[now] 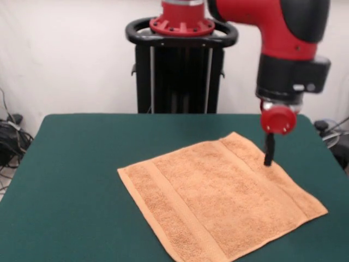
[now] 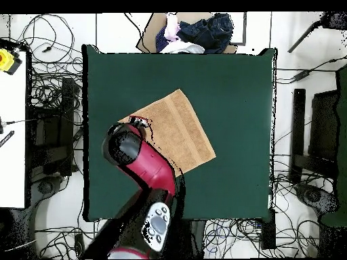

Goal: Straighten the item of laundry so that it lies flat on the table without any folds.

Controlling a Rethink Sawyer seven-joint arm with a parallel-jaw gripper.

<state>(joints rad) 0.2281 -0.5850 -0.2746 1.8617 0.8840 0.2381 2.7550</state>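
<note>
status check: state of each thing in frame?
towel: spread flat on the table, no folds visible, turned diagonally to the table edges
gripper: over the towel near its far edge, tips at or just above the cloth; open or shut cannot be told
table: green, bears only the towel
pile of clothes: heaped beyond one table edge

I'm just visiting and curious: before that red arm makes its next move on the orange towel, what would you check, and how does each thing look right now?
1. Towel lies flat, no folded corners seen in the front view: ok.
2. Towel fully on the table, nothing hanging over: ok.
3. Gripper position: tip at or just above the towel's far band: ok.
4. Gripper open or shut: cannot tell.
5. Towel part under the arm in the overhead view: cannot tell.
6. Table free of other things near the towel: ok.
</note>
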